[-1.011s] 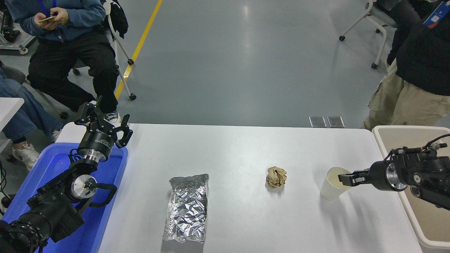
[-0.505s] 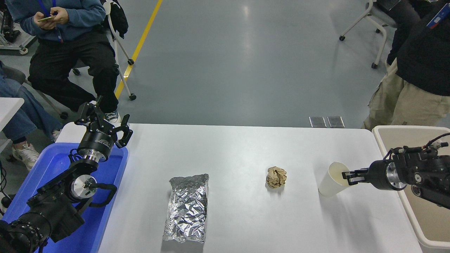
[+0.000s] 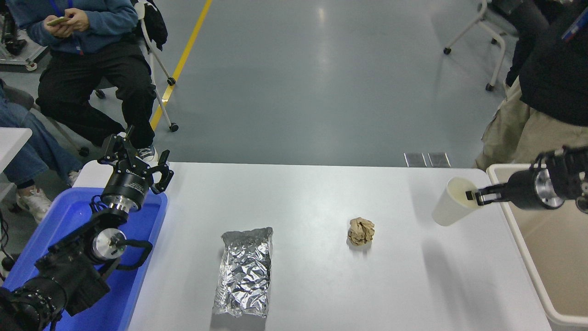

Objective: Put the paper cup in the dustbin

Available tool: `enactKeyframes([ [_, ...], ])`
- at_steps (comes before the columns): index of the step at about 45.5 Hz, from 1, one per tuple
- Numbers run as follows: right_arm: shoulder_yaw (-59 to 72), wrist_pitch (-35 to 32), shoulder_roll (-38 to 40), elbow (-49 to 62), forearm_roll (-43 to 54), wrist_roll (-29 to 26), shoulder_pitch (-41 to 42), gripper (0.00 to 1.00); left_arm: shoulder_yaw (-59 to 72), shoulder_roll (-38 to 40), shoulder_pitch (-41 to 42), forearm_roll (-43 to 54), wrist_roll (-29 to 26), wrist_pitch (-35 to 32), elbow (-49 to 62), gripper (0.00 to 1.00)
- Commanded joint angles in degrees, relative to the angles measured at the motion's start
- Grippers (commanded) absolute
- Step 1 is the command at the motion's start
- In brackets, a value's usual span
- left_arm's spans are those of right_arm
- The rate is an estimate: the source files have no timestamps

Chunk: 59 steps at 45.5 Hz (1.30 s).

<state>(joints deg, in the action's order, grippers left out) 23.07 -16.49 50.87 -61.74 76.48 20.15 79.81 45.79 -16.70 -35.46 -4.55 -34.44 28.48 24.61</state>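
Observation:
The white paper cup [image 3: 452,203] hangs tilted in the air above the table's right side, its cream inside facing up and right. My right gripper [image 3: 474,195] comes in from the right edge and is shut on the cup's rim. The beige dustbin [image 3: 500,174] with its off-white rim stands just right of the cup, beyond the table's right edge; the cup is still left of its rim. My left gripper [image 3: 138,158] is parked open at the lower left, above the blue tray.
A crumpled brown paper ball [image 3: 361,231] and a silver foil bag [image 3: 243,272] lie on the white table [image 3: 312,193]. A blue tray [image 3: 133,280] sits at the left edge. People sit and stand at the far left and far right.
My right gripper closed on the cup's rim, tilted it and lifted it off the table, moving it up and right toward the dustbin. The left arm has not moved.

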Motion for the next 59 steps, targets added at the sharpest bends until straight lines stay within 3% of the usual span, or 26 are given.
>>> enactKeyframes([
  [1,0.0,-6.9,7.2,-6.1,0.0,0.2,11.2,0.0,0.0,0.0,0.0,0.0,0.0,0.0,0.0,1.0],
  [9,0.3,-9.7,9.4,-7.3,0.2,0.0,16.3,0.0,0.0,0.0,0.0,0.0,0.0,0.0,0.0,1.0],
  [26,0.6,-9.1,12.2,-5.2,0.9,-0.2,14.9,0.0,0.0,0.0,0.0,0.1,0.0,0.0,0.0,1.0],
  [46,-0.7,-3.3,17.3,7.8,-3.3,1.2,6.7,0.0,0.0,0.0,0.0,0.0,0.0,0.0,0.0,1.0],
  [59,-0.7,3.5,17.2,18.1,-20.0,1.3,-5.7,0.0,0.0,0.0,0.0,0.0,0.0,0.0,0.0,1.0],
])
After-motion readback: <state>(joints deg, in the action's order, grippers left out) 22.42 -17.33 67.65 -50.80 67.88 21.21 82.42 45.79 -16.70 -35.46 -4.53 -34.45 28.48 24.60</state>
